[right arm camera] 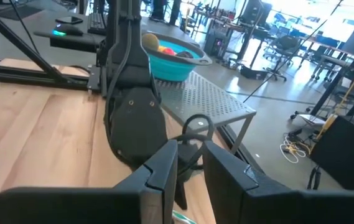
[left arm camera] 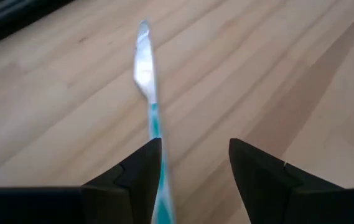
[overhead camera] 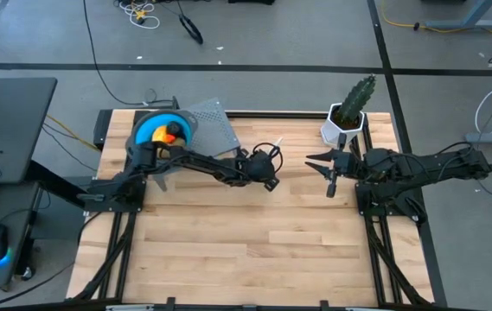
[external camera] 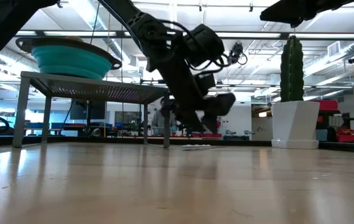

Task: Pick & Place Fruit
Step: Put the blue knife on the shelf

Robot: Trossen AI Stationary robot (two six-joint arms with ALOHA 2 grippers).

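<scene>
The fruit [overhead camera: 169, 132], small orange and yellow toy pieces, lies in the turquoise round bowl [overhead camera: 148, 128] on the grey perforated metal stand [overhead camera: 214, 123] at the desk's [overhead camera: 246, 250] far left corner, well behind the left gripper [left arm camera: 192, 155]. That gripper hovers low over mid-desk, fingers [left arm camera: 140, 168] narrowly apart and empty, beside a table knife with a silver blade and teal handle [left arm camera: 149, 93], whose long axis runs away from them. The right gripper [overhead camera: 319, 162], nearly closed, waits near the green cactus in a white pot [overhead camera: 349, 111].
</scene>
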